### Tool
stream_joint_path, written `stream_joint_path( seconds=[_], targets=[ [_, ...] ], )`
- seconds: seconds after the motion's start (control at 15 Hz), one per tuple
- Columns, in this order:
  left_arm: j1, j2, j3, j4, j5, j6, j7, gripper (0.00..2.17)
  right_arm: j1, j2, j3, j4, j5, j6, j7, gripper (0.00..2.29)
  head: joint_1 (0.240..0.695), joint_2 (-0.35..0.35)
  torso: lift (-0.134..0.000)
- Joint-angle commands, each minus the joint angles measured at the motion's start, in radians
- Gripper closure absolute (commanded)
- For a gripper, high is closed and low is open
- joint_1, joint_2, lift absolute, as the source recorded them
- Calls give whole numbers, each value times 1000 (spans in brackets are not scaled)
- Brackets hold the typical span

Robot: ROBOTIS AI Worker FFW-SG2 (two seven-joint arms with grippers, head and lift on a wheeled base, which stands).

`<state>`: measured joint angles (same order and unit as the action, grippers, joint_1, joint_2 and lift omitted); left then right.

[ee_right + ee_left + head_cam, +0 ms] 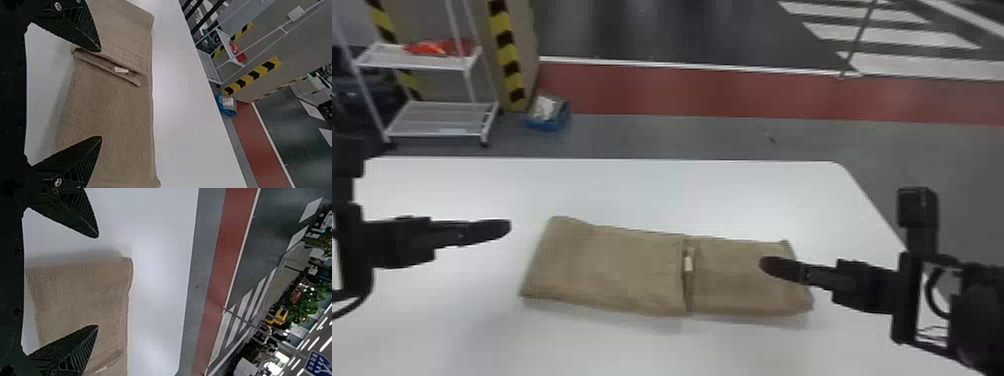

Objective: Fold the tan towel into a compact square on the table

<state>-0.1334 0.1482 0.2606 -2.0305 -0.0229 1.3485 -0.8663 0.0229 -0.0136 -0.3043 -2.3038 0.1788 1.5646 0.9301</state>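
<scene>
On a white table (457,185), with a metal cart (439,122) standing behind at far left, the left gripper (504,227) hangs just beside the tan towel (612,265), its jaws spread wide and empty. The towel lies as a long folded band running left to right, its two folded ends meeting at a narrow seam right of its middle. A small pale tag (688,263) shows in that seam. At right, the right gripper (768,266) is poised over the towel's right section, jaws also wide and empty, though whether its fingertips touch the cloth is hard to tell.
</scene>
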Motion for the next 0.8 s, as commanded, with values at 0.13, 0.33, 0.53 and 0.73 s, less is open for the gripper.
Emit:
stream_joint_path(
  seconds=[0.13,0.33,0.53,0.73],
  targets=[
    [64,39,160,118,104,-147,15,73,-81,14,251,110,134,-44,-56,103,695,92,-125],
    [110,65,206,150,164,-190,12,76,-101,14,314,193,182,-90,-88,120,695,170,-125],
    [118,83,215,176,192,-196,4,76,-126,14,347,273,197,-132,-120,137,695,212,-125],
    [118,88,215,176,199,-196,-3,80,-133,14,363,299,200,-166,-132,147,695,221,-125]
  ],
)
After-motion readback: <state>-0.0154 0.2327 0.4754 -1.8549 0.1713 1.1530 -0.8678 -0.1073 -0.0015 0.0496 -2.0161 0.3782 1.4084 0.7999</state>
